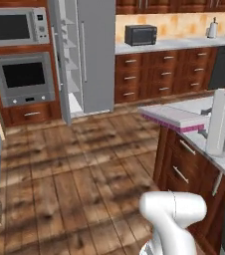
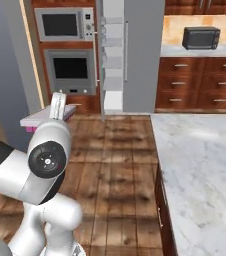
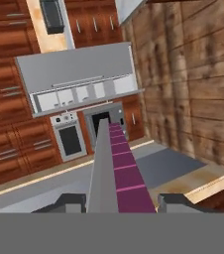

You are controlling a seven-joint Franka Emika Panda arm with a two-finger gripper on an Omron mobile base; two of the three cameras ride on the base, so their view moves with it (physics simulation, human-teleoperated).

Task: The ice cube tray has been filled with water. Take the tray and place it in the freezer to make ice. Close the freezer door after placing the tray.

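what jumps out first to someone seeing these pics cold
The pink-sided ice cube tray held in the air by the gripper, out over the wooden floor beside the marble counter. Behind it, across the room, the freezer stands open with white shelves showing, right of the wall oven.

- No readable text, labels, brands or numbers anywhere I look.
- Wall microwave [image 1: 16, 26]: control panel is a blur of pale dots, no legible characters.
- Built-in oven [image 1: 23, 78]: small knobs or buttons under the window, nothing to read.
- Countertop microwave [image 1: 141, 35]: plain dark front, no marking visible.
- Ice cube tray [image 3: 118, 173] between my fingers: plain pink and pale surfaces, no print.
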